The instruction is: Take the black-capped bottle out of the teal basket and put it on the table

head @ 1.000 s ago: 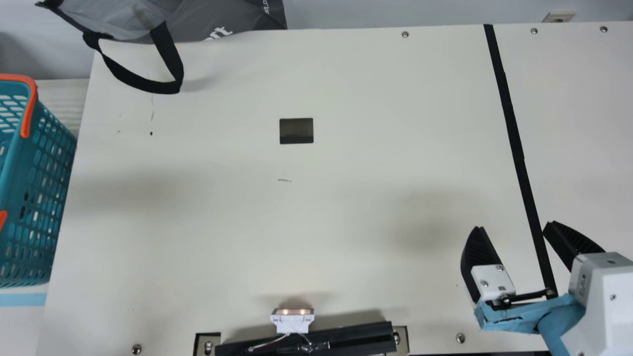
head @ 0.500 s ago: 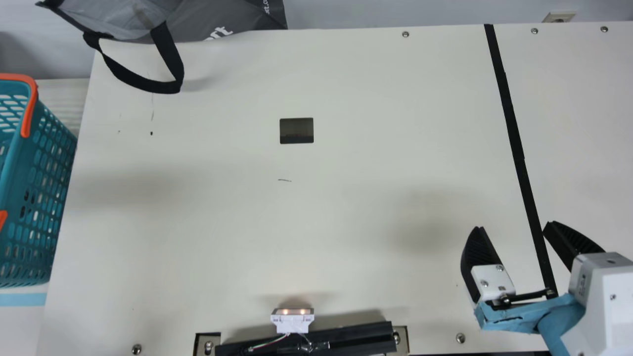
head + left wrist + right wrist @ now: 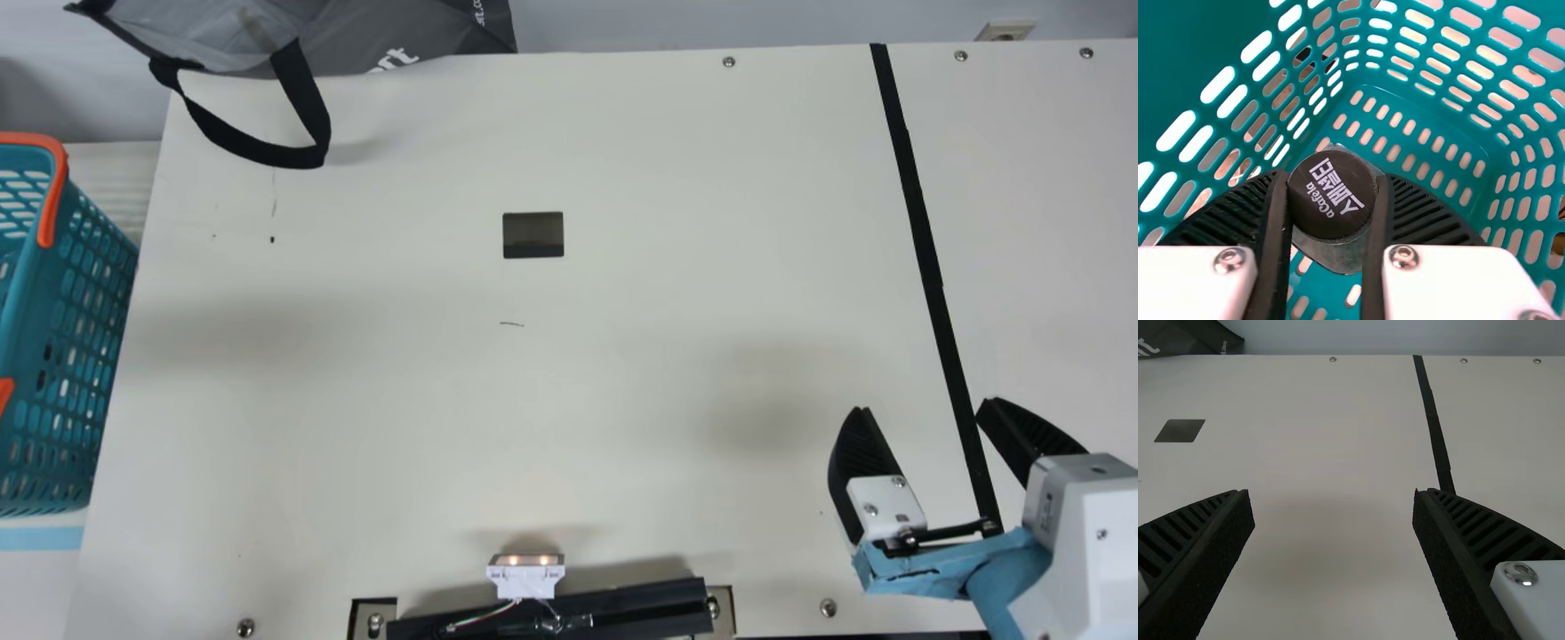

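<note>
In the main view my right gripper (image 3: pixel 920 411) stands open over the cream table (image 3: pixel 622 373), at the lower right; in the right wrist view the same gripper (image 3: pixel 1333 495) has nothing between its wide-apart fingers. The teal basket (image 3: pixel 76 311) with orange handles is at the main view's left edge. Inside the basket (image 3: pixel 1458 100), in the left wrist view, the bottle's black cap (image 3: pixel 1330 193) lies between the fingers of my left gripper (image 3: pixel 1333 183), which is shut on it. Most of the bottle's body is hidden beneath the cap.
A grey bag (image 3: pixel 373 36) with a black strap rests at the table's back left. A black tape line (image 3: pixel 925 240) runs down the right part. At the front edge are a small lit module (image 3: pixel 525 576) and a black bar (image 3: pixel 613 606).
</note>
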Motion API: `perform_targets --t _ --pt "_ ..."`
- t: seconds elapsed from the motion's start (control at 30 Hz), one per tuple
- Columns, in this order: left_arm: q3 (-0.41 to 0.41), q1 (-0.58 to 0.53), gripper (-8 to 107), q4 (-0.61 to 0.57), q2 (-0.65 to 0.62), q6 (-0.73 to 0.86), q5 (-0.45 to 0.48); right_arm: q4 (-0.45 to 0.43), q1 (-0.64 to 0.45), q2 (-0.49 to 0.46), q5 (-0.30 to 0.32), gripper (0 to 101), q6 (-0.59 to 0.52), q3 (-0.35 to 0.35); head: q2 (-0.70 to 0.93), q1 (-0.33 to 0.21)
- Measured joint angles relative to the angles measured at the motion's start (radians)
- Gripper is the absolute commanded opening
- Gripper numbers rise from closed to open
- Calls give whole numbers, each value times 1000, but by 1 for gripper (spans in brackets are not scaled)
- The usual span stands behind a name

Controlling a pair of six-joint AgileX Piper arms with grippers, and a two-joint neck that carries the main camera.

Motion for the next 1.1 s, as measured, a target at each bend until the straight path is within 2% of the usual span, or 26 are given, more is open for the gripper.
perform_targets --t 0.33,0.6,0.9,1.1 --pt "2 -6 0 44 -30 -46 5 0 0 0 0 91 0 0 0 0" --pt "24 -36 0 133 -109 -137 18 2 0 0 0 91 0 0 5 0" --pt "42 -81 0 305 -235 -307 50 2 0 0 -1 91 0 0 0 0" --pt "17 -98 0 447 -323 -454 87 2 0 0 -1 91 0 0 0 0"
